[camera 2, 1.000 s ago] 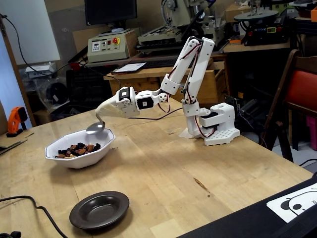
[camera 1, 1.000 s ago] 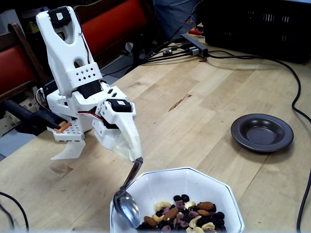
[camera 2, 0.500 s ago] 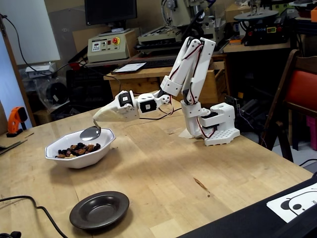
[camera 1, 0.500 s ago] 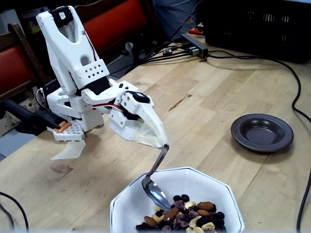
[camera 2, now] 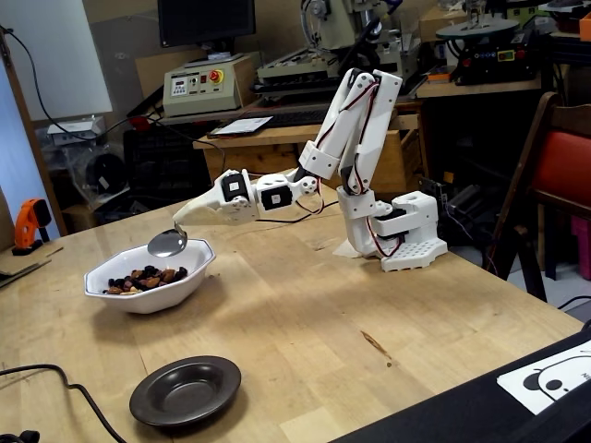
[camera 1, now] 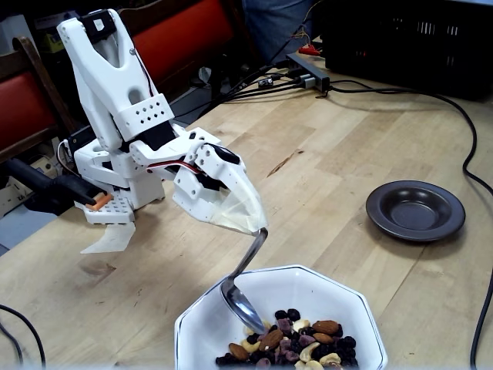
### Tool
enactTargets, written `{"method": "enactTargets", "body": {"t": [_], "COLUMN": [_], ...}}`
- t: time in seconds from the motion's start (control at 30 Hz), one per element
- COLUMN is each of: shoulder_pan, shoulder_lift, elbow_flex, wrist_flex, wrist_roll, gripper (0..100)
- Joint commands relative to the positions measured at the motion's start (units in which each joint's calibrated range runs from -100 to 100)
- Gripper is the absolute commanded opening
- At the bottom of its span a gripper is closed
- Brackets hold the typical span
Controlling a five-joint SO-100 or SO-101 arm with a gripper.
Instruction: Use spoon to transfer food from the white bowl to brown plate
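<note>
The gripper (camera 1: 248,220) is clenched on the top of the spoon's (camera 1: 245,287) handle, with the spoon hanging down into the white bowl (camera 1: 202,324), its tip just above or grazing the food (camera 1: 296,341). In my judgement this is the scooping step: the spoon looks empty, so the next move calls for pushing it under the nuts and berries, levelling it, then carrying it to the brown plate (camera 1: 415,210), which sits bare and well apart from the bowl. In one fixed view the bowl is at the table's near edge and the food is clear; another shows the whole arm (camera 2: 355,125), with its base near the table's far edge and the plate near the front.
</note>
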Motion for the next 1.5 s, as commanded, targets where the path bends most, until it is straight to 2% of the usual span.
{"method": "enactTargets", "body": {"t": [0.0, 0.23, 0.47, 0.87, 1.03, 1.47], "shoulder_pan": [-0.4, -1.0, -1.0, -0.4, -0.3, 1.9], "shoulder_lift": [-0.1, 0.4, 9.1, 25.0, 29.0, 29.8], "elbow_flex": [-2.1, -2.5, -3.5, -8.7, -10.5, -11.0], "wrist_flex": [-1.0, -0.9, -2.2, -23.1, -27.6, -28.0], "wrist_roll": [-1.6, -4.7, -7.3, -7.2, -4.0, 2.8], "gripper": [3, 3, 3, 3, 3, 3]}}
